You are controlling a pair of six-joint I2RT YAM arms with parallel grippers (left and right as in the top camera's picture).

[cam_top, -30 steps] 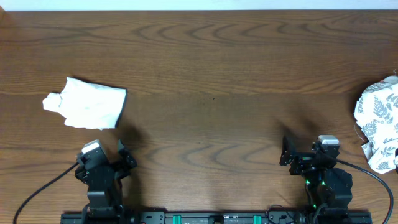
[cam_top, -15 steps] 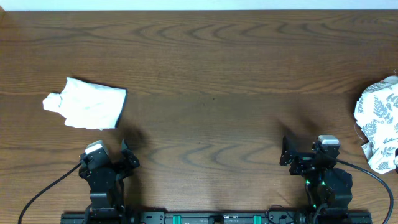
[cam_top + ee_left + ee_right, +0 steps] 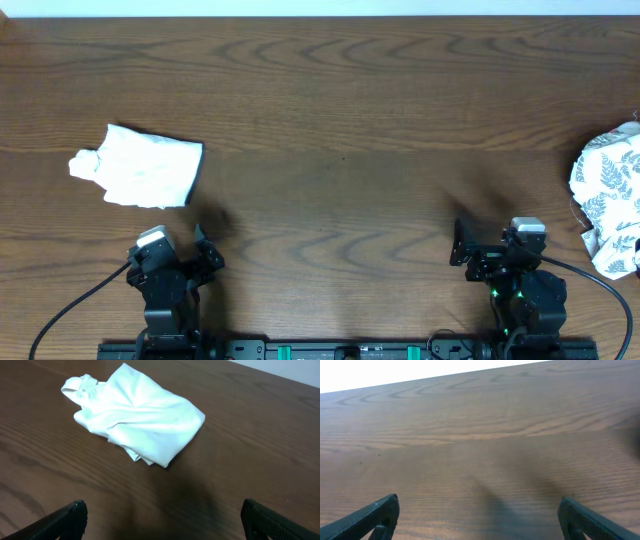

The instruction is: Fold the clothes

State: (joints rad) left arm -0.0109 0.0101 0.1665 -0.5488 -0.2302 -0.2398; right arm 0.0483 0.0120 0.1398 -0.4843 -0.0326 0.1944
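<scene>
a: how do the left jaws stand?
b: spread wide. the left gripper (image 3: 163, 508) shows its two dark fingertips at the bottom corners of its wrist view, with only bare wood between them. nothing is pinched.
a: and the right?
b: the same. the right gripper (image 3: 479, 502) has its jaws wide apart, and only wood grain lies between them.
a: where are the clothes?
b: the white t-shirt (image 3: 142, 420) lies on the table (image 3: 340, 120) ahead of the left gripper and a little to its left, apart from the fingertips. from overhead it sits on the left side of the table, about midway in depth.
a: what shape is it in?
b: a compact, roughly rectangular bundle, several layers thick (the stacked edges show at its near corner), with a crumpled bit sticking out at its left end. i cannot tell whether that bit is a sleeve or the collar.
a: anything else out there?
b: a fern-printed cloth (image 3: 608, 195), white with grey leaves, is bunched at the far right edge, partly cut off by the frame, well apart from the shirt. both arms sit at the near edge.
</scene>
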